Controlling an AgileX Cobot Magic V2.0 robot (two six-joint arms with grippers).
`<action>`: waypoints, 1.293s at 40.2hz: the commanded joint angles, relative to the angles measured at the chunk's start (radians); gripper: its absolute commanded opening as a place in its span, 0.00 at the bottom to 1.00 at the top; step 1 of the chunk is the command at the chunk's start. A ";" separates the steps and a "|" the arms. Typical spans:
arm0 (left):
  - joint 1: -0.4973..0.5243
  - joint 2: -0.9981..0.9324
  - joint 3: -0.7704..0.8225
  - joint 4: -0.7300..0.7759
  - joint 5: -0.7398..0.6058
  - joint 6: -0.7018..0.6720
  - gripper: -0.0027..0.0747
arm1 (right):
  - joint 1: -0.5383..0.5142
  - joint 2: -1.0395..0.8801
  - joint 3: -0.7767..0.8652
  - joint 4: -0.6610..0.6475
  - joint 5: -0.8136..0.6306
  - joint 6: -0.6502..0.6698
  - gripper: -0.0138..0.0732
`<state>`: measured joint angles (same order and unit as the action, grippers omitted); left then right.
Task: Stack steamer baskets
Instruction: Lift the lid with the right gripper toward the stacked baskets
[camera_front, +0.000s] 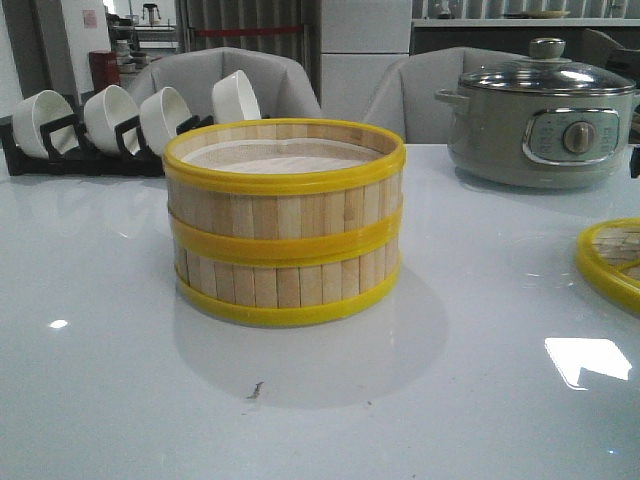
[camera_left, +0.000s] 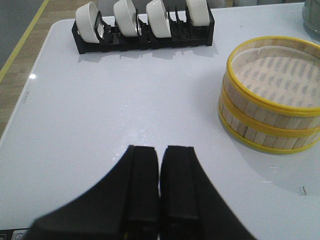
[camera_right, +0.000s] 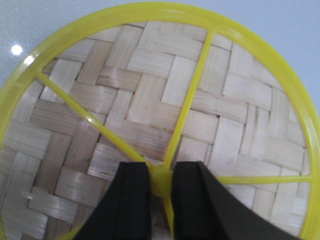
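Two steamer baskets stand stacked at the table's middle, the upper basket (camera_front: 285, 190) squarely on the lower basket (camera_front: 285, 282); the stack (camera_left: 270, 112) also shows in the left wrist view. My left gripper (camera_left: 160, 150) is shut and empty, above bare table well to the left of the stack. My right gripper (camera_right: 162, 172) is over the flat woven lid (camera_right: 150, 90), its fingers pressed on both sides of the lid's yellow centre hub (camera_right: 162, 181). The lid's edge (camera_front: 610, 262) lies at the table's right side in the front view. Only a bit of the right arm shows at the right edge of the front view.
A black rack of white bowls (camera_front: 120, 125) stands at the back left, also seen as the bowl rack (camera_left: 145, 30) in the left wrist view. A grey electric pot (camera_front: 540, 120) with a glass lid sits at the back right. Chairs stand behind the white table (camera_front: 100, 380).
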<state>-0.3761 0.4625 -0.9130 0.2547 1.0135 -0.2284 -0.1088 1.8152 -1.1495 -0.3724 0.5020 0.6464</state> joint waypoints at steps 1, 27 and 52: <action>0.000 0.010 -0.025 0.008 -0.081 -0.009 0.14 | 0.001 -0.060 -0.032 -0.028 -0.039 -0.012 0.19; 0.000 0.010 -0.025 0.008 -0.081 -0.009 0.14 | 0.322 -0.197 -0.290 -0.031 0.230 -0.093 0.19; 0.000 0.010 -0.025 0.008 -0.081 -0.009 0.14 | 0.747 0.073 -0.911 0.133 0.449 -0.281 0.19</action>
<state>-0.3761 0.4625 -0.9130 0.2547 1.0135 -0.2284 0.6241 1.8964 -1.9581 -0.2164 0.9568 0.3834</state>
